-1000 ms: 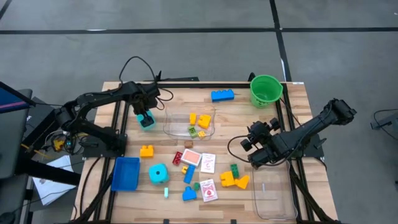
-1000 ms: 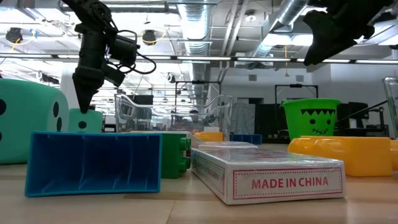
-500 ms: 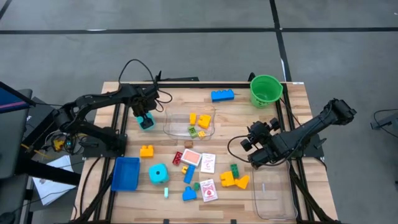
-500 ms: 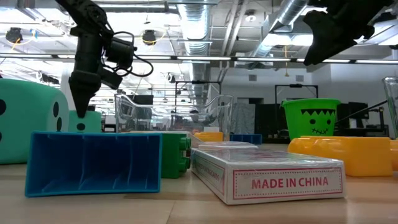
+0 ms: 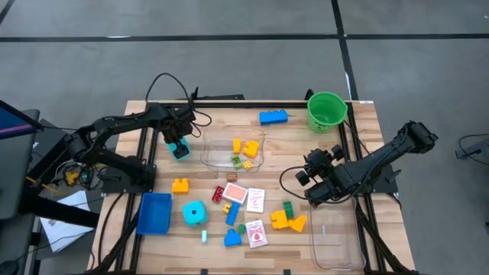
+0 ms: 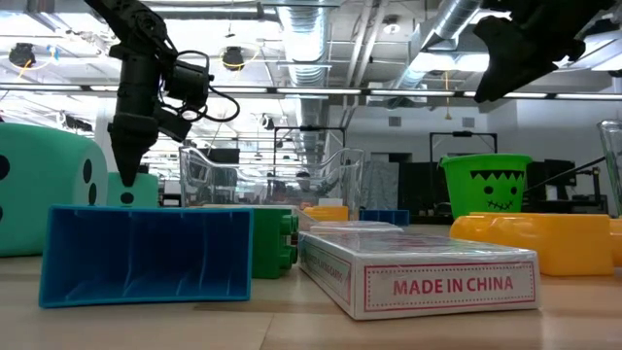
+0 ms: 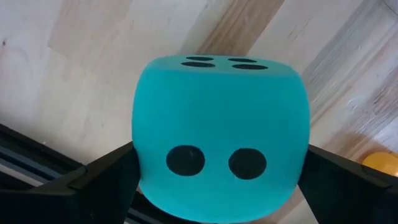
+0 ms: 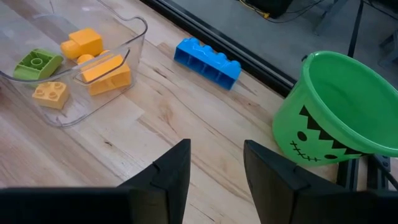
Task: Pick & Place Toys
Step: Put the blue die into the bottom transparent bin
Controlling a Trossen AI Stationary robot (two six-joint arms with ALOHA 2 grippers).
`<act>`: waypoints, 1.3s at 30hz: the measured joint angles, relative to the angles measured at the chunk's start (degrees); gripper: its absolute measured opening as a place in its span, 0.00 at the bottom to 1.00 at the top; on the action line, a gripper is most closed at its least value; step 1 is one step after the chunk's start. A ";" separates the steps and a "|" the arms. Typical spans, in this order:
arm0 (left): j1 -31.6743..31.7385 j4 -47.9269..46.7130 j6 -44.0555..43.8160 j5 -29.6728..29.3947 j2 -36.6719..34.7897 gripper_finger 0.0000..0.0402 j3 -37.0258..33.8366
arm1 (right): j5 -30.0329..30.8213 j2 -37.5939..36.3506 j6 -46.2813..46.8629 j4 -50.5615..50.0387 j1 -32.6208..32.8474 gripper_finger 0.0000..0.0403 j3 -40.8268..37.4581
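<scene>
My left gripper (image 5: pixel 179 143) is at the far left of the table, pointing down, shut on a small teal black-dotted die (image 7: pixel 217 149), which also shows in the high view (image 5: pixel 180 149). My right gripper (image 8: pixel 214 162) is partly shut and empty above the table's right side (image 5: pixel 309 177). A bigger teal die (image 5: pixel 195 213) rests on the table near the front. Bricks and picture cards (image 5: pixel 256 200) lie scattered at the centre front. My left gripper pinches the small die between its two fingers, one on each of two opposite side faces (image 7: pixel 140 168). The fingers (image 7: pixel 102 177) come from above, pointing down. The die sits upright; a blue brick hides its underside in the low view, so I cannot tell whether it rests on the table.
A clear tub (image 5: pixel 233 149) with yellow and green bricks stands just right of the small die. A blue brick (image 5: pixel 273 117) and a green bucket (image 5: pixel 327 111) are at the far right. A blue tray (image 5: pixel 154 212) is at the front left, a second clear tub (image 5: pixel 332 241) at the front right.
My left gripper has come down a little over the small die, which has stayed where it was.
</scene>
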 joint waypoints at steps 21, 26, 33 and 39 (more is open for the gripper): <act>0.00 1.90 1.31 0.54 -4.33 0.83 -0.39 | 0.12 0.00 -0.11 -0.02 0.00 0.35 0.00; -0.07 1.10 0.70 0.82 -7.71 0.82 -0.31 | 0.13 0.00 -0.11 -0.02 0.00 0.35 0.00; -0.04 -0.86 -0.30 0.33 -10.35 0.81 -0.24 | 0.33 0.00 -0.11 -0.04 0.00 0.35 0.00; -0.04 -1.67 -0.51 -1.40 -12.01 0.81 -0.15 | 1.34 0.00 -0.13 -0.35 0.00 0.35 0.00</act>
